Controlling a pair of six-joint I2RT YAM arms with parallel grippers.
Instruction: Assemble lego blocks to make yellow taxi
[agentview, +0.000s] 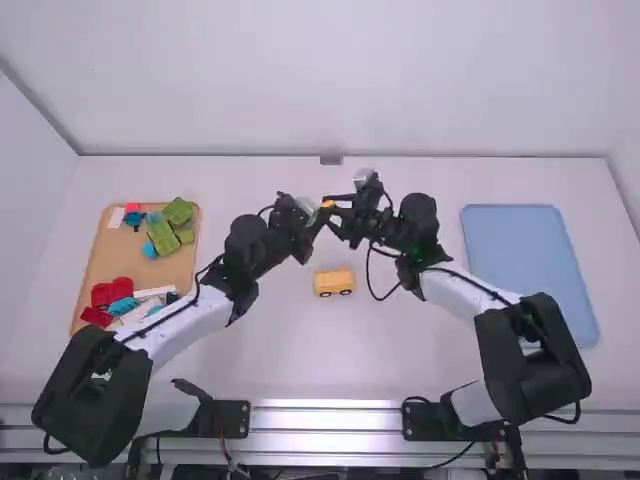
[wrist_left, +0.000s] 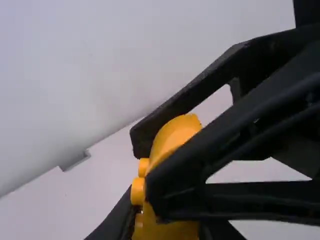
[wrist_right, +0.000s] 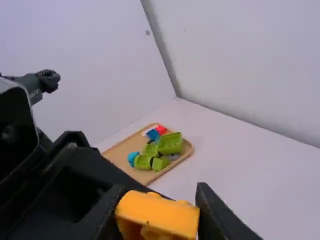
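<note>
Yellow block (wrist_right: 157, 215) being grasped by fingers of left gripper (wrist_left: 167, 225) and right gripper (wrist_right: 159, 200). Wheeled yellow body (agentview: 334, 282) standing apart at six o'clock; joining apparently remaining.

In front of me, a plain, pale back wall (agentview: 330, 90) meets the far edge of the white table (agentview: 330, 360) along a thin grey strip (agentview: 480, 156), with a small grey fitting (agentview: 331, 160) near its middle. Pale side walls flank my table at left (agentview: 25, 170) and right (agentview: 628, 150); a grey seam marks the left corner. Soft, diffuse light covers these surfaces, brightening on the ribbed metal rail (agentview: 330, 416) at the table's near edge.
</note>
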